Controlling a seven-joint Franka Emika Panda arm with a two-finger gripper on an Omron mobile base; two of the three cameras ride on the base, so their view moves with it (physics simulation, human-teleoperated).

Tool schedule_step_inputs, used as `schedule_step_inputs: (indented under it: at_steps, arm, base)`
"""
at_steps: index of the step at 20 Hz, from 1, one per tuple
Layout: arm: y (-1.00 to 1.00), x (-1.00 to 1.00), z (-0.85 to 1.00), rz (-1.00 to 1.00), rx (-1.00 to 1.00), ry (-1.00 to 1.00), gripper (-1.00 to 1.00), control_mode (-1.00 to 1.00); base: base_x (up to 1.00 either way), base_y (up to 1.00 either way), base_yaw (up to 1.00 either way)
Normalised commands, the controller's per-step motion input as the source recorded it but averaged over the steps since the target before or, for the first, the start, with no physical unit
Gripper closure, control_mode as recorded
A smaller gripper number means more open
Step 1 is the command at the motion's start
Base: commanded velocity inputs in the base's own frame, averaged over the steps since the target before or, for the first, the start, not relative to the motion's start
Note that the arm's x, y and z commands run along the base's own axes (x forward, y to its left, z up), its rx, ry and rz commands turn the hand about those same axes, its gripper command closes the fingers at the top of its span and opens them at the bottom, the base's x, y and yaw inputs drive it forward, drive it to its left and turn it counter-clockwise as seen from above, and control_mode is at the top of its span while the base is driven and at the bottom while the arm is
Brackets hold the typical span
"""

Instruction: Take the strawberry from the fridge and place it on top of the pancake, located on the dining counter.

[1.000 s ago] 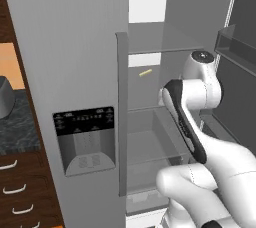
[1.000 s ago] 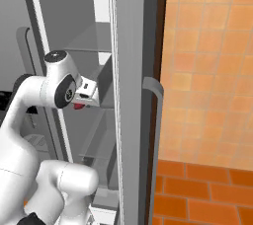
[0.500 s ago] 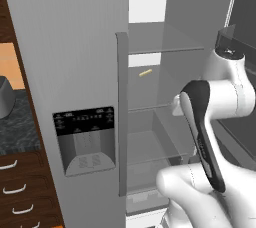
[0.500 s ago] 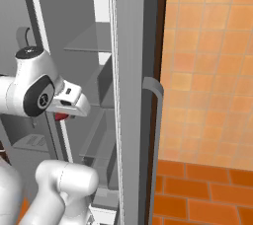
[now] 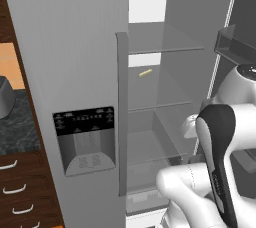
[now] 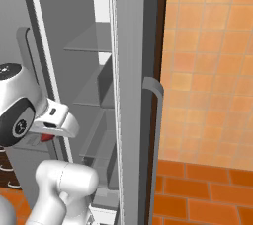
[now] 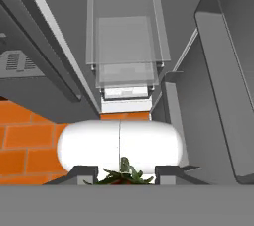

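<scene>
My gripper [image 7: 122, 176] is shut on the strawberry [image 7: 121, 174]; its green leaves show between the two dark fingertips [image 7: 82, 173]. From the right base view the white hand [image 6: 53, 120] hangs just outside the open fridge [image 6: 129, 95], the strawberry [image 6: 46, 138] a small red spot under it. The grey fridge [image 5: 85, 72] has its left door with the black dispenser shut and its right compartment open. The pancake and the dining counter are out of view.
A thin yellow stick [image 5: 145, 73] lies on a middle glass shelf [image 5: 165, 49]. The open fridge door [image 6: 148, 120] stands edge-on with its long handle beside my hand. Orange tiled floor [image 6: 202, 189] lies to the right. A dark-topped wall counter [image 5: 15, 127] sits left of the fridge.
The arm has drawn back out of the fridge compartment, carrying the strawberry away from the shelves. The hand has swung outward and lower, and the grip has stayed shut.
</scene>
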Motion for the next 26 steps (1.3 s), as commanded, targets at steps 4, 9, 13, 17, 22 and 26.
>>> schedule_step_inputs:
  at_steps: [4,9,13,17,22,26]
  arm:
    - [0.0,0.0,-0.04,0.01,0.0,0.0,1.0,-1.0]
    - [0.0,0.0,0.0,0.0,0.0,0.0,1.0,-1.0]
    - [0.0,0.0,0.0,0.0,0.0,0.0,1.0,1.0]
    - [0.0,0.0,0.0,0.0,0.0,0.0,1.0,1.0]
    - [0.0,0.0,0.0,0.0,0.0,0.0,1.0,1.0]
    - [0.0,0.0,0.0,0.0,0.0,0.0,1.0,1.0]
  base:
    - [0.0,0.0,0.0]
    - [0.0,0.0,0.0]
    - [-0.05,0.03,0.02]
    - [-0.43,0.51,0.02]
    - [-0.52,0.58,-0.15]
    - [-0.44,0.52,-0.5]
